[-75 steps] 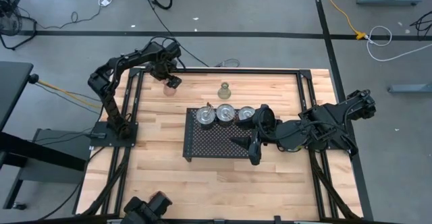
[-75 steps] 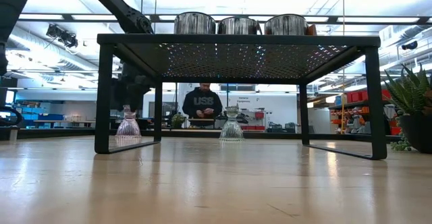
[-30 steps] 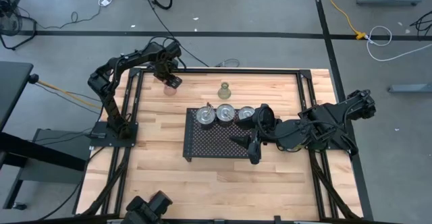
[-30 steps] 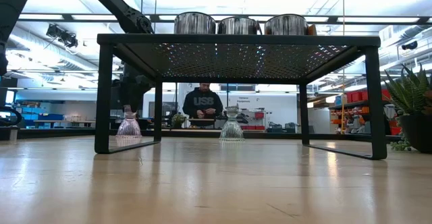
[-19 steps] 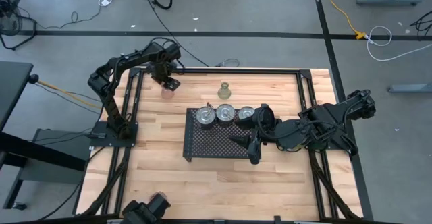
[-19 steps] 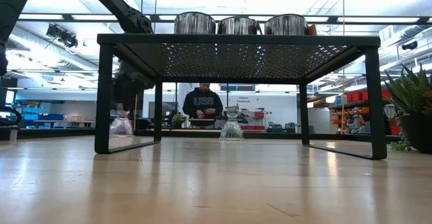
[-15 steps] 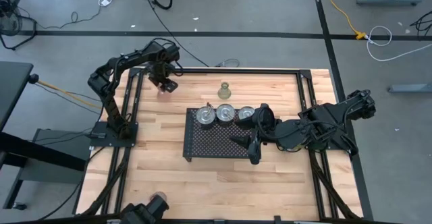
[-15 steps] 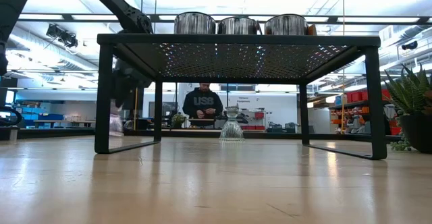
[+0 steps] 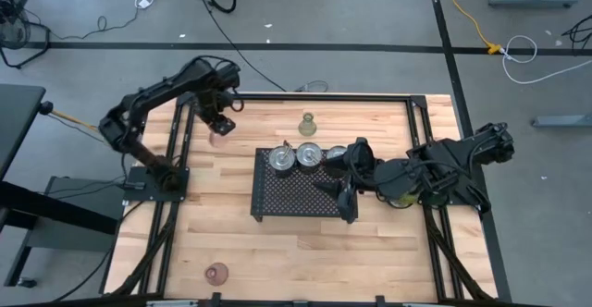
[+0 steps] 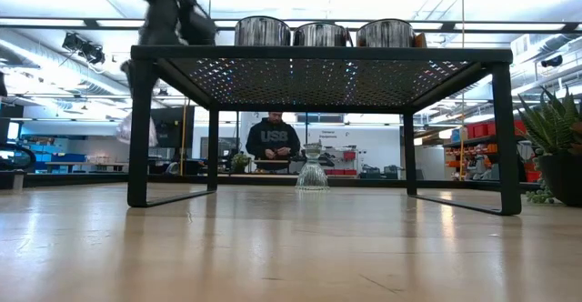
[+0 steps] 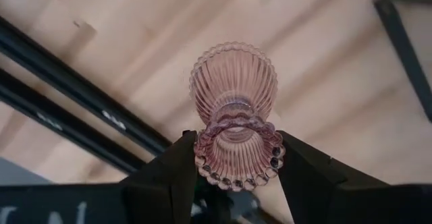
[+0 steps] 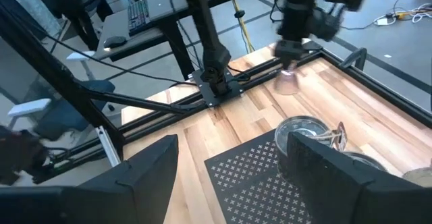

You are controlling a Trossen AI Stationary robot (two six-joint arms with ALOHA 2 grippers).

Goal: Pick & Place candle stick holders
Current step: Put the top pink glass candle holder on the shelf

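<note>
A pale pink ribbed glass candle holder [image 9: 217, 273] sits alone at the near edge of the light wooden table [image 9: 222, 224]. Farther in, the right hand [image 9: 344, 189] hovers over the black perforated metal tray [image 9: 291, 196], its fingers parted and holding nothing. Three shiny silver round metal candle holders [image 9: 309, 155] stand in a row along the tray's far side. To the far left, the left hand [image 11: 236, 183] is clamped on the top of a second pink ribbed glass candle holder [image 11: 234, 109], lifted clear of the table near its edge. An olive-green glass candle holder [image 9: 307, 122] stands on the table beyond the tray. In the room behind, a person [image 10: 275, 144] stands at a bench.
</note>
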